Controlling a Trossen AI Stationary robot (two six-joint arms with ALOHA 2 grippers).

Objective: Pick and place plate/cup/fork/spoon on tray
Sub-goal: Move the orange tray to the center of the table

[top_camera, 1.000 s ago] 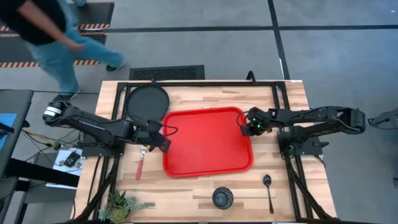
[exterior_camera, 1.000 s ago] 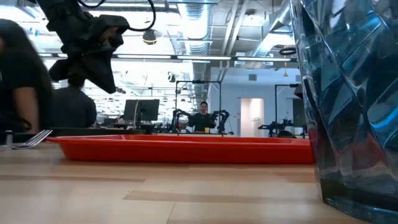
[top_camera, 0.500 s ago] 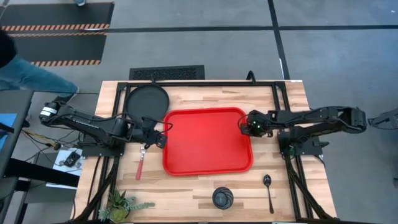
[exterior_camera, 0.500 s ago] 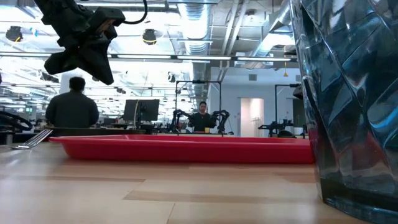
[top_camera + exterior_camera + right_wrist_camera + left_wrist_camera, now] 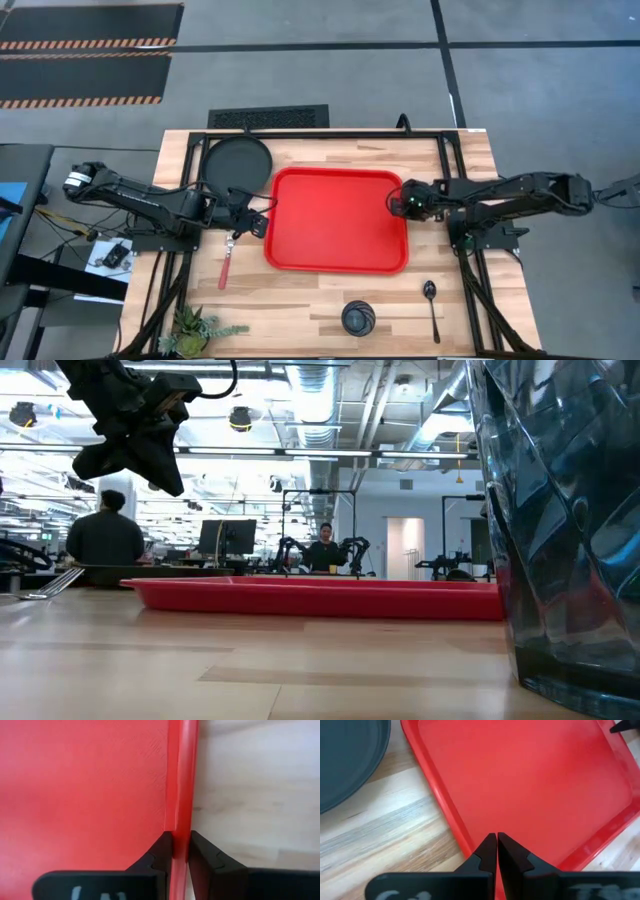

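**Right gripper pinched the tray's rim while the tableware lay around it**

In the high view the tray (image 5: 336, 221) lay at the middle of the table (image 5: 330, 310), bare inside. The right gripper (image 5: 404, 203) sat at the tray's 3 o'clock rim; in the right wrist view its two fingers (image 5: 158, 855) were clamped either side of the raised red rim (image 5: 180, 780), one finger inside the tray and one outside over the wood.

The left gripper (image 5: 262, 222) hung just beside the tray's 9 o'clock edge. In the left wrist view its fingers (image 5: 488, 851) were pressed together with nothing between them, pointing down over the tray's rim (image 5: 442, 800), and in the low view it (image 5: 150, 455) stood clear above the table.

The plate (image 5: 238, 164) rested on the table at the tray's 10 o'clock, close to its corner but apart from it. The fork (image 5: 227, 262) lay at the tray's 8 o'clock, just beneath the left gripper, handle pointing toward 6 o'clock. The cup (image 5: 358, 318) stood upright at the tray's 6 o'clock, near the table's front edge. The spoon (image 5: 432, 307) lay at the tray's 5 o'clock, bowl toward 12 o'clock and handle toward 6 o'clock. A small potted plant (image 5: 196, 328) stood at the table's 7 o'clock corner. In the low view, people (image 5: 103, 536) sat in the room beyond.
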